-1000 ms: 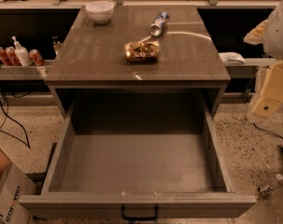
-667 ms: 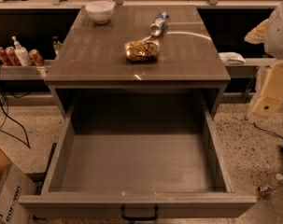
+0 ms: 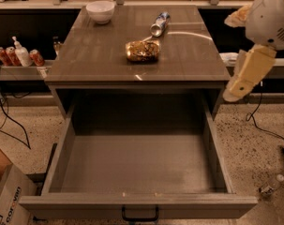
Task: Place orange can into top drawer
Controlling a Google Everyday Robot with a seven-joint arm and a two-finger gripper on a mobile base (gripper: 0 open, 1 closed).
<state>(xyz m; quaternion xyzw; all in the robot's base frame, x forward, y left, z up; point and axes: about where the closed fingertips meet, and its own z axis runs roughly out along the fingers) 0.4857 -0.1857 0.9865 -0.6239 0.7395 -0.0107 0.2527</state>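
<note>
The orange can [image 3: 142, 51], golden and crinkly, lies on its side on the grey cabinet top [image 3: 94, 55], near the middle. The top drawer [image 3: 141, 165] below is pulled wide open toward me; its grey inside holds nothing, and its black handle [image 3: 139, 214] shows at the bottom edge. My gripper [image 3: 247, 74], a beige part under the white arm, hangs at the right edge of the view, beside the cabinet's right front corner. It is well right of the can and holds nothing that I can see.
A slim silver-and-blue can [image 3: 160, 24] lies just behind the orange can. A white bowl [image 3: 100, 11] stands at the back left. Red cans [image 3: 5, 56] and a pump bottle [image 3: 22, 53] sit on a left shelf. A cardboard box [image 3: 5, 196] is bottom left.
My arm and gripper have shifted a little to the left and up, closer to the cabinet's right side. The can and drawer have not moved.
</note>
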